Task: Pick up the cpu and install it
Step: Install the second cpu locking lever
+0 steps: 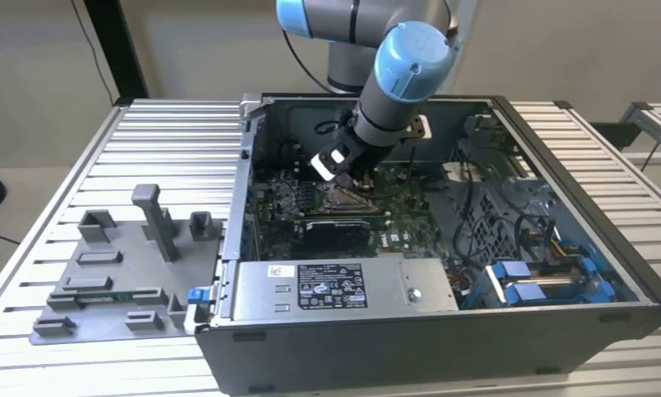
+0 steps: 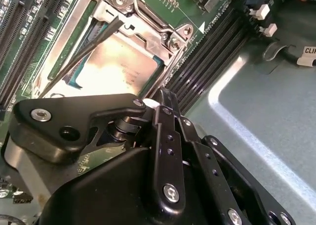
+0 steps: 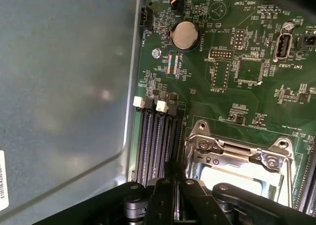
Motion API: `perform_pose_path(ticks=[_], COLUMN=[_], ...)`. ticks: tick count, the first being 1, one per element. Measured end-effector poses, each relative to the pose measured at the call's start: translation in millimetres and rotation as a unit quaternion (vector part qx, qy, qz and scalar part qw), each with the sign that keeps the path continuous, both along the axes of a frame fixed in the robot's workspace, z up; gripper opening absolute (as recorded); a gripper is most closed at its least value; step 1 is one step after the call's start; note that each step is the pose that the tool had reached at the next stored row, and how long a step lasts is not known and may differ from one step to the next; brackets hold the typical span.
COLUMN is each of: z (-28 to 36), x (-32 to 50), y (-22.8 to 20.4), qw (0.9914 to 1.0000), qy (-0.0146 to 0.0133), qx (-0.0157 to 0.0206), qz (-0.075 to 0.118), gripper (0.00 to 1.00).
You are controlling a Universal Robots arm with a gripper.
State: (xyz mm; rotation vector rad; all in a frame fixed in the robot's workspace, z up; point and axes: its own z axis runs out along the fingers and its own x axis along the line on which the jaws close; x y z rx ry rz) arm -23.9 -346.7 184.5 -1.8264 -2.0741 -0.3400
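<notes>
A: cpu (image 2: pixel 116 67) status?

B: Sitting flat in the socket (image 2: pixel 148 24) on the motherboard (image 3: pixel 256 101), silvery top exposed, load frame open around it. In the first wrist view a strip of it (image 3: pixel 232 178) shows just beyond the fingers.

A: Fingers?

B: Gripper (image 2: pixel 160 99) hovers right at the cpu's edge. Fingers (image 2: pixel 168 121) look clenched together, tips pressed side by side, nothing between them.

A: Contact with the chip?

B: Cannot tell; the tips are just beside it, low over the socket.

A: Surroundings?

B: Memory slots (image 3: pixel 155 141) run just beside the fingers. Arm (image 1: pixel 402 83) reaches down into the open computer case (image 1: pixel 595 207). Grey fixture blocks (image 1: pixel 126 265) sit well apart on the tabletop (image 1: pixel 165 141), outside the case.
</notes>
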Motion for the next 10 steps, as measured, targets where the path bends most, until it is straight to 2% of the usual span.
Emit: perform_pose_path(ticks=[2, 6, 10], z=[1.1, 13.1, 22.2], x=[-0.3, -4.9, -19.9], y=[0.2, 0.3, -1.9], qw=[1.0, 1.0, 1.0], qy=[0.0, 0.0003, 0.0004], qx=[-0.0001, 0.0, 0.0001], qz=[0.0, 0.0, 0.0], gripper=[0.0, 0.0, 0.0])
